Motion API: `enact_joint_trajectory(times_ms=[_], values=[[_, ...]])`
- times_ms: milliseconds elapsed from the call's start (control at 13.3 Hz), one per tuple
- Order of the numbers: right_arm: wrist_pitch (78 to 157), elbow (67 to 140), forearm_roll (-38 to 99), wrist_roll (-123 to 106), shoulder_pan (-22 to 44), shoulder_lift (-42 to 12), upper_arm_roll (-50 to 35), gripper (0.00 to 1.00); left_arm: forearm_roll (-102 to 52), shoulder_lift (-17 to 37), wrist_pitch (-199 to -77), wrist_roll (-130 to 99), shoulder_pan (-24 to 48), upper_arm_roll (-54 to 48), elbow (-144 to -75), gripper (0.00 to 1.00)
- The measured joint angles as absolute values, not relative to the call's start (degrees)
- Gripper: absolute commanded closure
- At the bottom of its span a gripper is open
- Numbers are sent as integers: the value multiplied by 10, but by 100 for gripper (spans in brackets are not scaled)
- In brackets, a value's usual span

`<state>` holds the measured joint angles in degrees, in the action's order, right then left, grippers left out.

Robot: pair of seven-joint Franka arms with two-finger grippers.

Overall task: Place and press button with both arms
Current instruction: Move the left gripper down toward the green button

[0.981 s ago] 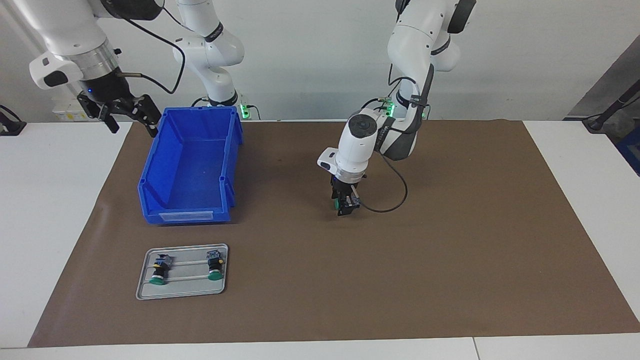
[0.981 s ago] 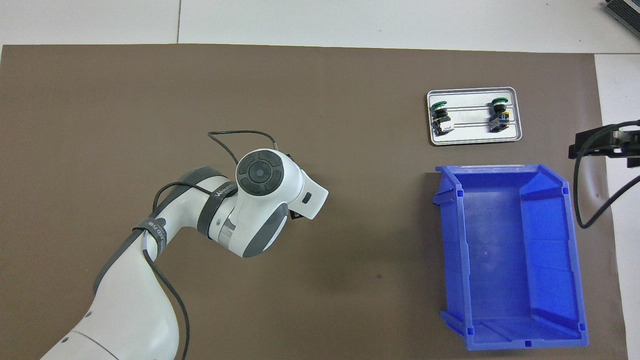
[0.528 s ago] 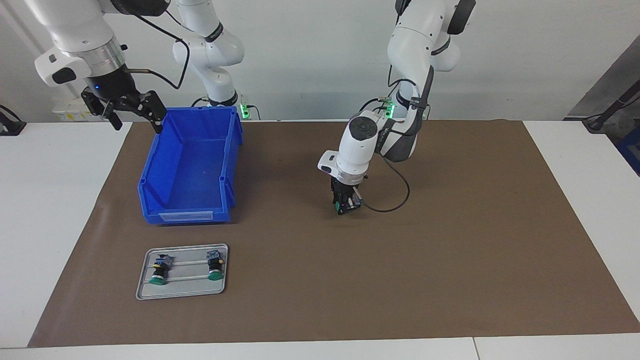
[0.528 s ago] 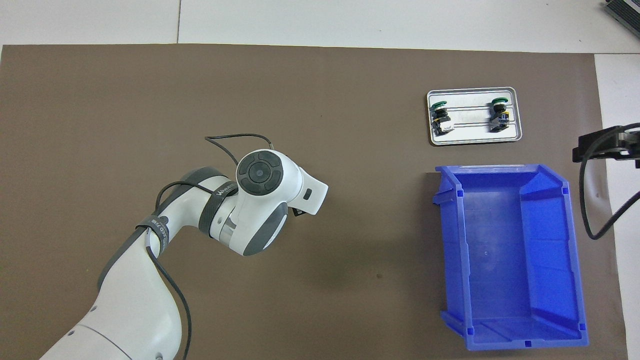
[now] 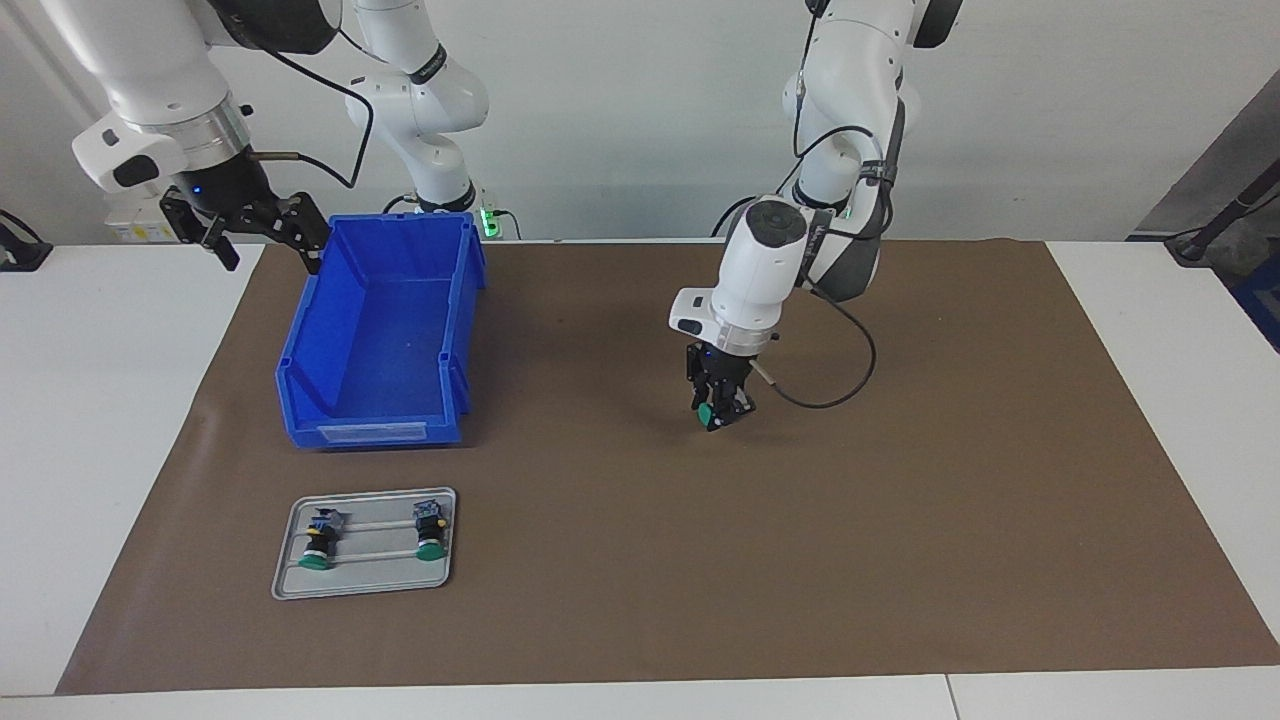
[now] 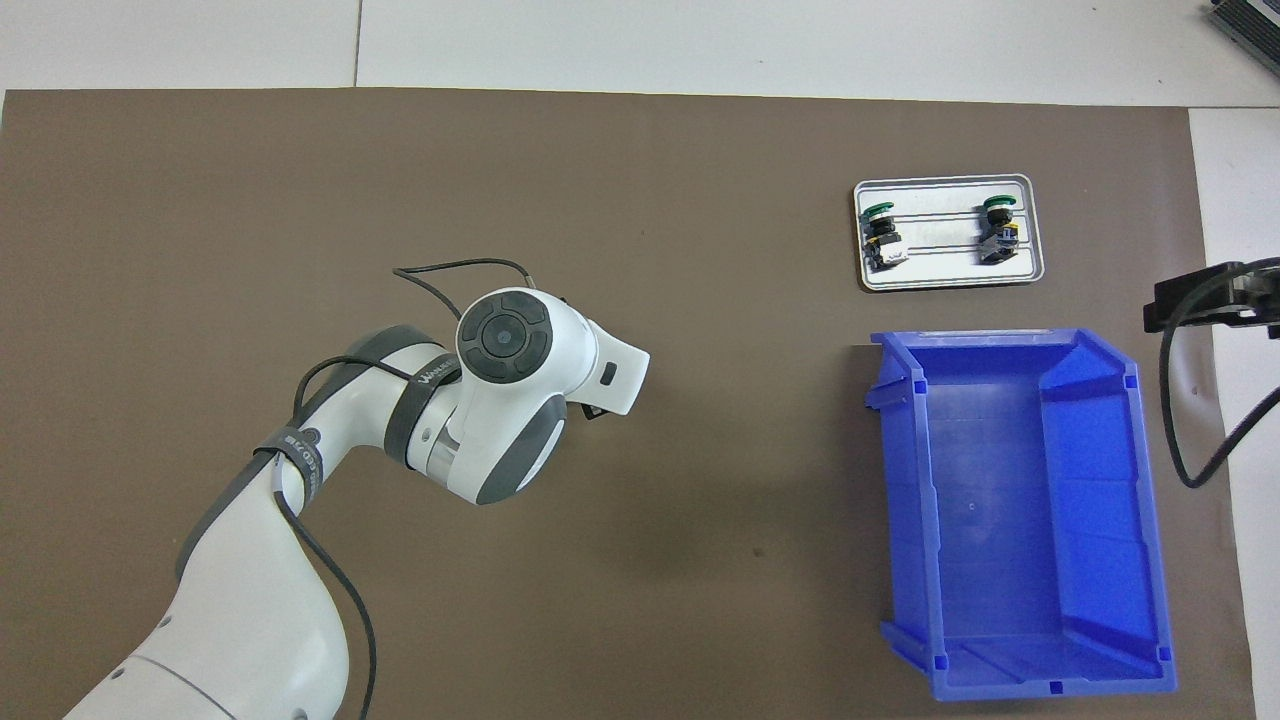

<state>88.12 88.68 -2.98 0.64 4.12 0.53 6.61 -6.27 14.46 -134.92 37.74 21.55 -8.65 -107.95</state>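
Observation:
A button (image 5: pixel 707 414) with a green cap sits between the fingers of my left gripper (image 5: pixel 718 406), which is shut on it and points down, low over the middle of the brown mat (image 5: pixel 900 520). In the overhead view the left wrist (image 6: pixel 505 345) covers this gripper and the button. Two more green-capped buttons (image 5: pixel 318 540) (image 5: pixel 431 530) lie on a small metal tray (image 5: pixel 365 590), also seen from overhead as buttons (image 6: pixel 880 235) (image 6: pixel 999 228) on the tray (image 6: pixel 948 283). My right gripper (image 5: pixel 265 235) hangs open in the air beside the blue bin, at the right arm's end of the table.
An empty blue bin (image 5: pixel 370 432) stands on the mat between the tray and the robots, its wall (image 6: pixel 905 500) long in the overhead view. A black cable (image 5: pixel 830 400) loops off the left wrist. White table surface (image 5: pixel 110 420) borders the mat.
My left gripper closed on the button and carried it a short way toward the left arm's end of the table. The right gripper drifted slightly beside the bin.

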Motion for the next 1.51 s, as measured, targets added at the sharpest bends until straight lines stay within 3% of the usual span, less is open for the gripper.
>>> enact_joint_trajectory(times_ms=[377, 679, 1056, 1509], values=[[881, 888, -29, 8, 41, 9, 66, 0, -271, 112, -1292, 541, 136, -84, -1099, 100], [880, 890, -29, 8, 47, 10, 64, 0, -478, 77, -1316, 743, 90, -82, -1187, 100], [880, 890, -29, 8, 48, 10, 65, 0, -768, 33, -1365, 984, 85, -84, -1287, 100], [880, 890, -29, 8, 48, 10, 65, 0, -985, 3, -1359, 1161, 105, -96, -1346, 100]])
